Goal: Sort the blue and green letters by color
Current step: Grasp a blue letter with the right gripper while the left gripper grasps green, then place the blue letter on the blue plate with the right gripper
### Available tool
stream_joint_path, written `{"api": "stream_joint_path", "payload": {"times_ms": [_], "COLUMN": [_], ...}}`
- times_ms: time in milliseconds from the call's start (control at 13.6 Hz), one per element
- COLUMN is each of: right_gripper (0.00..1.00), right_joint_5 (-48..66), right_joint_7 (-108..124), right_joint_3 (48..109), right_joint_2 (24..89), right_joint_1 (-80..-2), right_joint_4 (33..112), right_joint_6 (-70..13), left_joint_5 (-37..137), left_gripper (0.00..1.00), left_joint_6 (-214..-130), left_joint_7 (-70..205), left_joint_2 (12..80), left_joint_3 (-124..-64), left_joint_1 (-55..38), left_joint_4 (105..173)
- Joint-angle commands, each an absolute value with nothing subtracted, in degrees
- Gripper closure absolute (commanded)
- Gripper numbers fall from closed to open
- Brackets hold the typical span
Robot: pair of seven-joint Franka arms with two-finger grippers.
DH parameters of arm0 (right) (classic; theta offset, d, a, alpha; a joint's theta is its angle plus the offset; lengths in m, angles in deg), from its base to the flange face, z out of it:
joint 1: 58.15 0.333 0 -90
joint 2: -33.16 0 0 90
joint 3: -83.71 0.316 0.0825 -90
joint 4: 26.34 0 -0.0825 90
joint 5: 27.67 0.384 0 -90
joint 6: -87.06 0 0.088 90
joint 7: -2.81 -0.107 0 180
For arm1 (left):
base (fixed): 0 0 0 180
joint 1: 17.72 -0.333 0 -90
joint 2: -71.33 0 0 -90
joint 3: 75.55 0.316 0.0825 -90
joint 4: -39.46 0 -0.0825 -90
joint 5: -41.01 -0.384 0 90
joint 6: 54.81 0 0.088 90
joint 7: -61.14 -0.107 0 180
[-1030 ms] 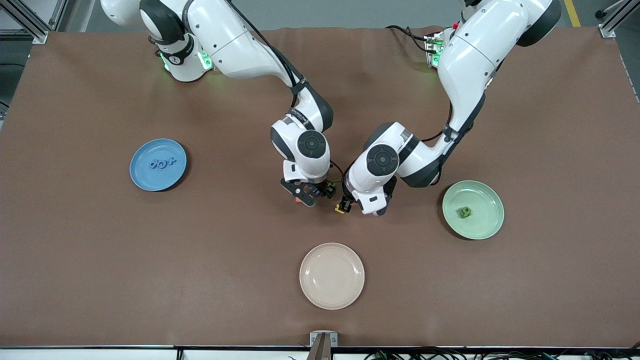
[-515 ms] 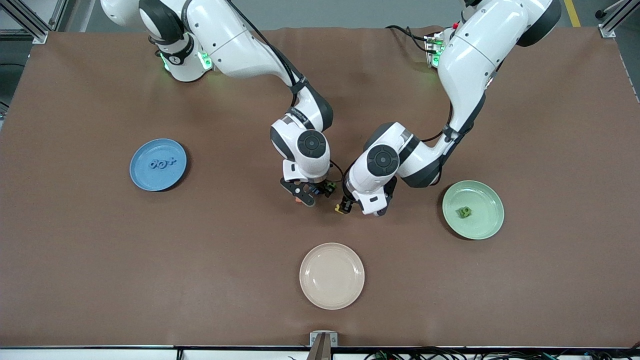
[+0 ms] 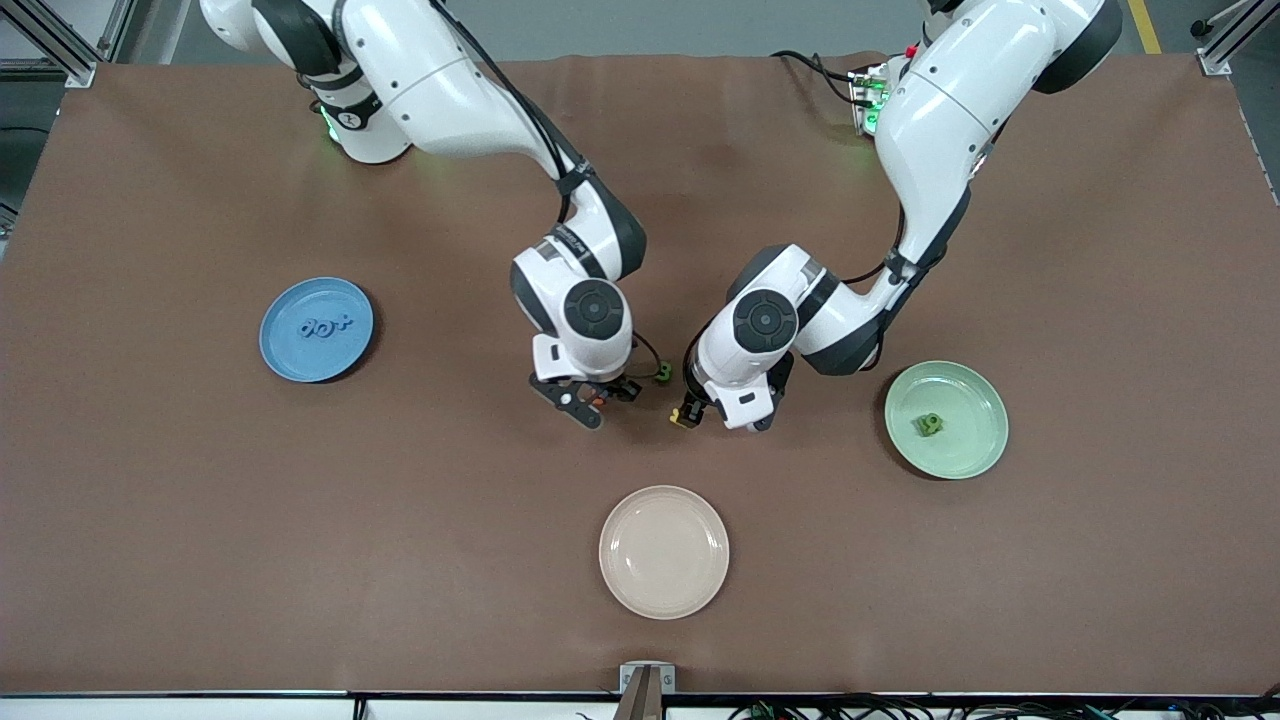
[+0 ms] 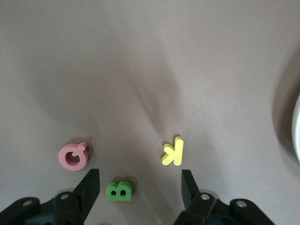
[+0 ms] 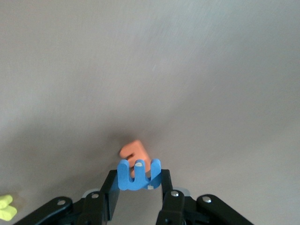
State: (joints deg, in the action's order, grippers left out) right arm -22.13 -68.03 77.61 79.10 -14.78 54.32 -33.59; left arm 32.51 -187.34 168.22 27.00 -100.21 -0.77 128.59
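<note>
My right gripper (image 5: 138, 185) is shut on a blue letter (image 5: 138, 174) and holds it just above an orange letter (image 5: 134, 151) on the table. In the front view that gripper (image 3: 588, 400) hangs over mid-table. My left gripper (image 4: 140, 187) is open, its fingers (image 4: 89, 187) on either side of a green letter B (image 4: 118, 191) without touching it. That gripper (image 3: 692, 408) sits low beside the right one. A green letter (image 3: 662, 373) lies between the two hands. Three blue letters (image 3: 327, 326) lie on the blue plate (image 3: 290, 355). One green letter (image 3: 929, 424) lies on the pale-green plate (image 3: 975, 445).
A pink letter (image 4: 73, 156) and a yellow K (image 4: 173, 151) lie close to the green B. The yellow letter (image 3: 681, 420) shows by the left gripper. A beige plate (image 3: 664, 551) stands nearer the front camera, mid-table.
My right gripper has shifted toward the blue plate's end with the blue letter in it, uncovering the green letter between the hands. The left arm has stayed put.
</note>
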Motion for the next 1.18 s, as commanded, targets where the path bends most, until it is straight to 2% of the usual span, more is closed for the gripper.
{"api": "stream_joint_path", "payload": {"times_ms": [0,147,368,883,1104], "right_gripper": [1.00,1.00,1.00,1.00,1.00], "right_joint_5": [-22.58,-22.58,-22.66,-25.21,-25.91], "right_joint_7": [-61.12,-54.18,-41.18,-13.91,-10.20], "right_joint_3": [78.44,78.44,78.44,78.35,78.35], "right_joint_2": [73.34,69.05,59.82,42.58,38.27], "right_joint_1": [-19.11,-22.37,-28.77,-43.99,-47.25], "right_joint_4": [56.01,59.06,70.91,100.18,108.54], "right_joint_6": [-27.49,-24.74,-26.31,-41.33,-45.47], "left_joint_5": [33.63,33.36,33.01,32.92,32.92], "left_gripper": [0.24,0.26,0.29,0.31,0.32], "left_joint_6": [-186.56,-186.56,-186.56,-187.08,-187.17], "left_joint_7": [170.29,172.13,173.72,174.60,174.87], "left_joint_2": [25.02,24.14,23.79,22.38,22.20], "left_joint_3": [-99.90,-99.63,-99.46,-98.93,-97.53], "left_joint_1": [1.52,3.80,4.51,6.10,7.41], "left_joint_4": [127.44,127.44,127.62,127.62,127.53]}}
